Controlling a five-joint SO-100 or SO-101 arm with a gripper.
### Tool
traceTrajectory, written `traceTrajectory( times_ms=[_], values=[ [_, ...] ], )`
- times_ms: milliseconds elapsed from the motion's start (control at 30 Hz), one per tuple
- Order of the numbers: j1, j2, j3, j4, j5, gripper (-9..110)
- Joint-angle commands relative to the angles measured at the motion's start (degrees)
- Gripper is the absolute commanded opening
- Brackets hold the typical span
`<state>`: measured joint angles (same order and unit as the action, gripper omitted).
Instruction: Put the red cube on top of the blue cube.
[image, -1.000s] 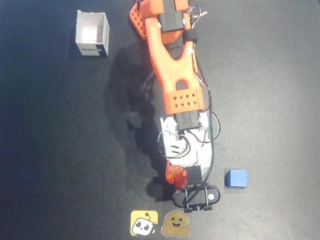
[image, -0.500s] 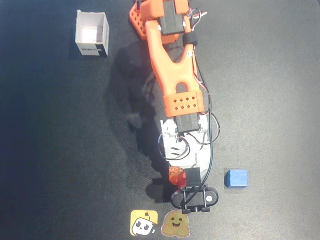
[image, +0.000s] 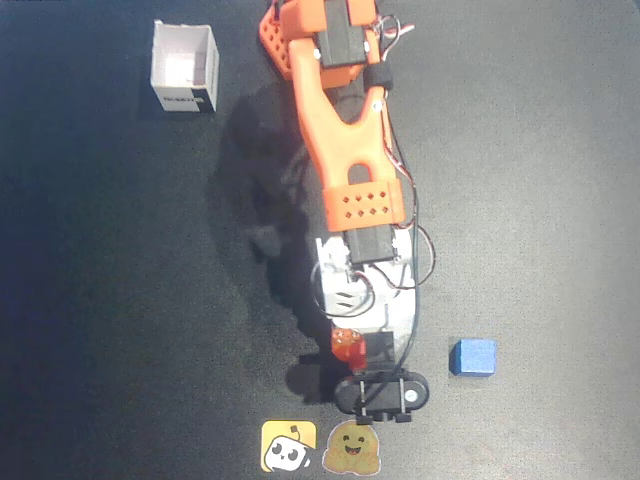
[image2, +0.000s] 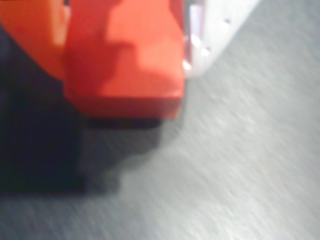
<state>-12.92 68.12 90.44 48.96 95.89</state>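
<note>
Nearby, two stickers (image: 320, 447) lie just below the end effector (image: 352, 350), clenched on the red cube (image2: 125, 60); the blue cube (image: 472, 357) sits unobstructed rightward. The arm has pulled back slightly.

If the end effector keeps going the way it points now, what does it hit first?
Probably the table: the end effector, shut on the red cube, points down. Blue cube sits off to the side.

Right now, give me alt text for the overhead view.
An orange arm reaches down the dark table, its gripper low near two stickers. A blue cube sits apart to its right; a white box stands top left.
</note>
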Motion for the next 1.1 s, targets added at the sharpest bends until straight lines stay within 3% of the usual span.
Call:
traceTrajectory(
  times_ms=[0, 467, 1067],
  values=[
    [0.2, 6.1, -2.9, 2.0, 0.1, 6],
    [-2.5, 11.8, -7.6, 9.9, -0.2, 6],
    [-13.0, 9.5, -13.8, 9.9, 3.2, 7]
  ],
)
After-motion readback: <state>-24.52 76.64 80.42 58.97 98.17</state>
